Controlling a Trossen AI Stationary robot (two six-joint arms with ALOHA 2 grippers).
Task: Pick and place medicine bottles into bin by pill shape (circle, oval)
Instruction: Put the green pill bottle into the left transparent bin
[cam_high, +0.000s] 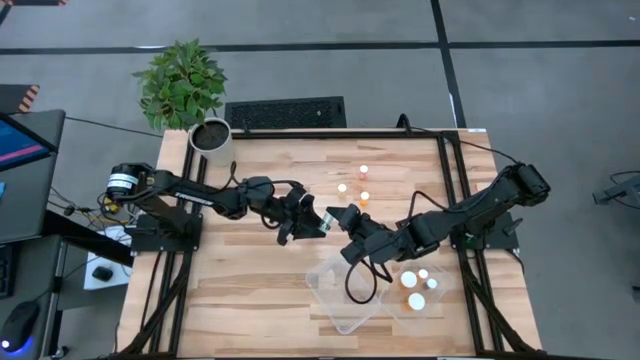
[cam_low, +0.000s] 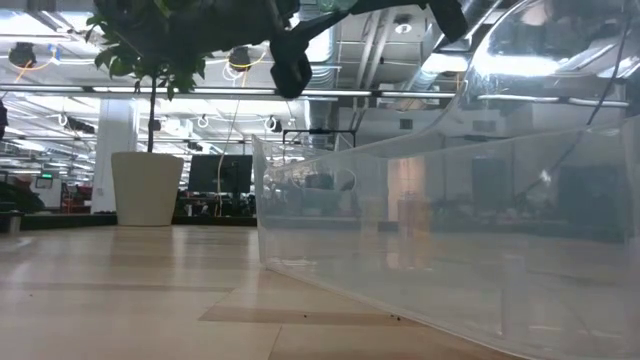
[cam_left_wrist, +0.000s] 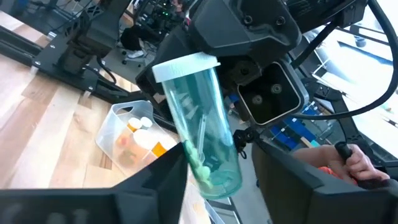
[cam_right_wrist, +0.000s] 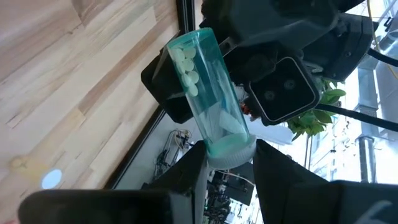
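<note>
- My left tool (cam_left_wrist: 214, 165) is still closing around a clear teal-tinted plastic medicine bottle with a white cap (cam_left_wrist: 198, 124), its two dark fingers (cam_left_wrist: 155, 174) on either side of the lower body, where a small heap of pale pills lies against the base.
- My right tool (cam_right_wrist: 227, 163) grips the same bottle at the other end, its fingers (cam_right_wrist: 186, 171) set on either side of the white cap, so only this tool has it as yet, held in the air.
- From above, the two tools meet over the middle of the light wooden table (cam_high: 250, 300), just beyond the bins.
- A clear plastic bin, empty as far as I see (cam_high: 345, 295), sits near the table's front edge, right under the right arm.
- Touching its right side is a second clear plastic bin (cam_high: 440, 300) with four white-capped bottles (cam_high: 412, 291) standing in it.
- Three small white-capped bottles, at least one orange-bodied (cam_high: 362, 187), stand farther back on the table, beyond the right tool and well apart from the bins.
- The left half of the table is bare wood, giving free room there; black frame rails (cam_high: 440, 170) run along the table's sides and back.
- At the far left corner stands a white pot with a green leafy plant (cam_high: 210, 135).
- A person's hand (cam_left_wrist: 354, 163) shows beyond the table in the left wrist view.
</note>
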